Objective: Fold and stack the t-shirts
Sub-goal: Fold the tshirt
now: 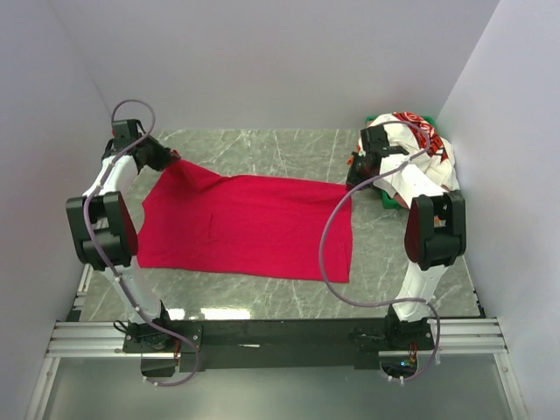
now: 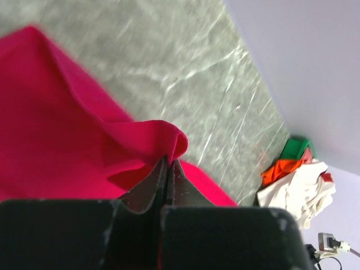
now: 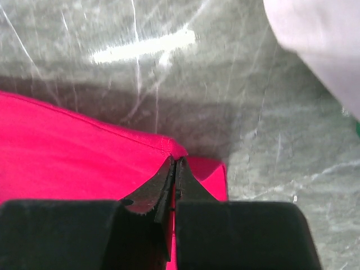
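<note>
A crimson t-shirt lies spread on a marbled table. The left gripper holds one far corner raised; the right gripper seems to pinch the other.

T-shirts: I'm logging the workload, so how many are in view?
3: a crimson shirt spread centrally; a white shirt and an orange shirt piled in a green bin at the far right. Others may hide underneath.

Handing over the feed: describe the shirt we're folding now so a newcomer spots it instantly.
On the marble table, look at the middle. The crimson t-shirt lies spread there, its far corners pinched by the left pincer and right pincer. It alone is plain red and spread out; the other shirts sit heaped in the far right corner.
</note>
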Robot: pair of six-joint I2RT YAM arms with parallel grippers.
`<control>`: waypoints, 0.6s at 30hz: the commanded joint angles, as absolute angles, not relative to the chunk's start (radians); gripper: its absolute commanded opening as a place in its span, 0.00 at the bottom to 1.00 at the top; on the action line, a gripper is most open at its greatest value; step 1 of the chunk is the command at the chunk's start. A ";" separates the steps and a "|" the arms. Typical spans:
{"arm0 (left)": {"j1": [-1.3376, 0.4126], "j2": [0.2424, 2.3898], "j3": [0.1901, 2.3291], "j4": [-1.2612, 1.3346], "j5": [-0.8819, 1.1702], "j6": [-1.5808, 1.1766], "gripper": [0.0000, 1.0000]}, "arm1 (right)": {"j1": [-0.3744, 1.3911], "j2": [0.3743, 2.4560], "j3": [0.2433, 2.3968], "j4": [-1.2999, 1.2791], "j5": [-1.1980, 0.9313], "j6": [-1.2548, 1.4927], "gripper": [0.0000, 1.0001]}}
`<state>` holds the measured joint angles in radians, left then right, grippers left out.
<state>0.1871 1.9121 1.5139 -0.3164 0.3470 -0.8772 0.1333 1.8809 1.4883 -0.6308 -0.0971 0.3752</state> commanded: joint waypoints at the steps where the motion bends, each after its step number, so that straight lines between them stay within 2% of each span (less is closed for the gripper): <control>1: 0.218 1.795 1.407 -0.316 0.330 -0.850 0.00 | 0.147 1.792 1.422 -0.581 -0.095 0.359 0.00; 18: 0.340 1.427 1.114 -0.410 0.382 -0.787 0.00 | 0.204 1.583 1.152 -0.569 0.031 0.459 0.00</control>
